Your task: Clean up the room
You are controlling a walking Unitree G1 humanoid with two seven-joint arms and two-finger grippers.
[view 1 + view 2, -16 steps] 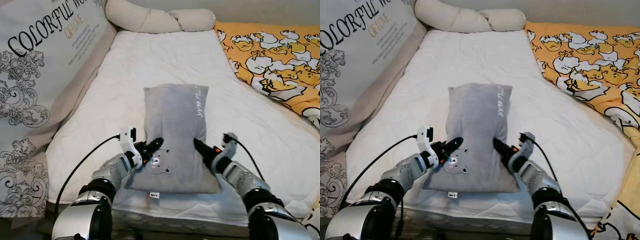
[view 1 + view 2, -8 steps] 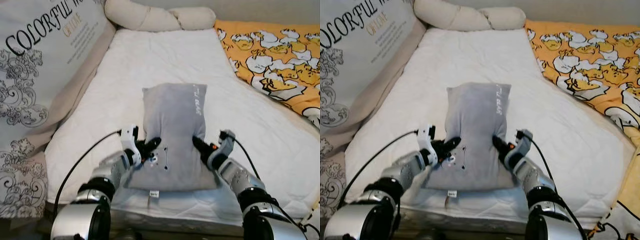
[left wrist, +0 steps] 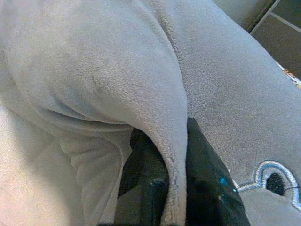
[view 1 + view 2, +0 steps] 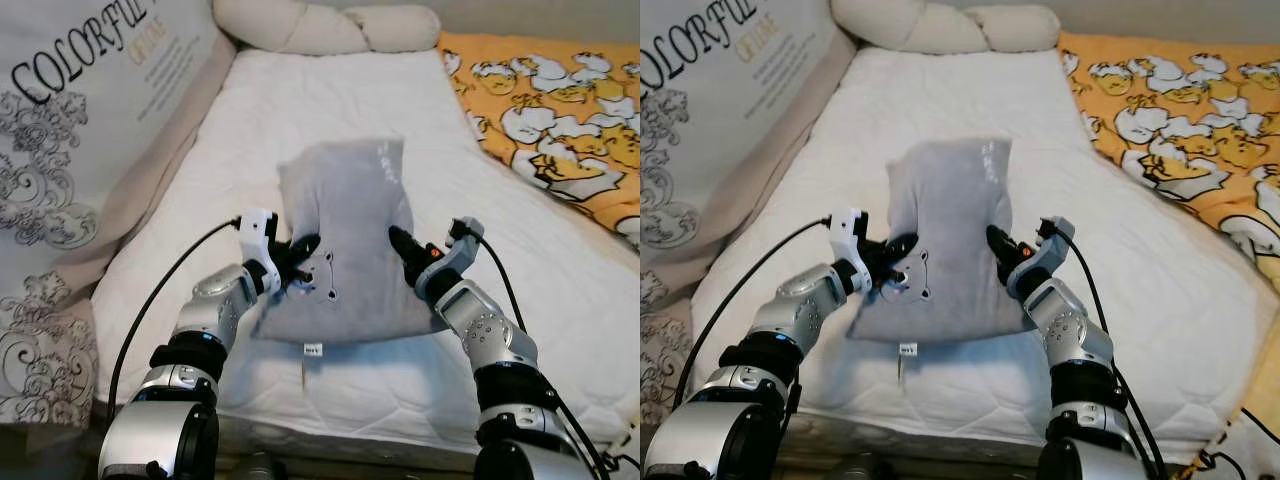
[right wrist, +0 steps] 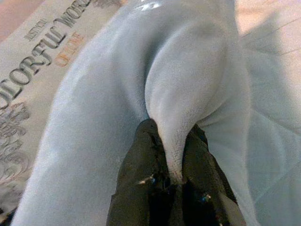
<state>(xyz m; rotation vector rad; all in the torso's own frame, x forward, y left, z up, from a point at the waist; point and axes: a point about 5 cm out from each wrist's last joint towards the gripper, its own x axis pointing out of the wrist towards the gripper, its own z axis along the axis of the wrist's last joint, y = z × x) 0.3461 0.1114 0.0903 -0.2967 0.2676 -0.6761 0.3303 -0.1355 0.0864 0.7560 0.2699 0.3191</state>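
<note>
A grey plush pillow (image 4: 345, 235) with an embroidered bear face sits over the near middle of the white mattress (image 4: 330, 110), its near end raised. My left gripper (image 4: 300, 250) is shut on the pillow's left edge, and my right gripper (image 4: 400, 245) is shut on its right edge. In the left wrist view a fold of grey fabric (image 3: 174, 155) is pinched between the black fingers (image 3: 207, 188). The right wrist view shows the same kind of pinch, a ridge of the pillow (image 5: 176, 141) caught between the two fingers (image 5: 136, 183).
A large printed cushion (image 4: 90, 150) leans along the bed's left side. A cream knotted bolster (image 4: 320, 25) lies at the head of the bed. A yellow duck-print blanket (image 4: 560, 130) covers the right side. The mattress's front edge lies just below my arms.
Both grippers have lifted the pillow's near end up and forward off the mattress, and it now hangs bunched between them. The camera has tilted slightly.
</note>
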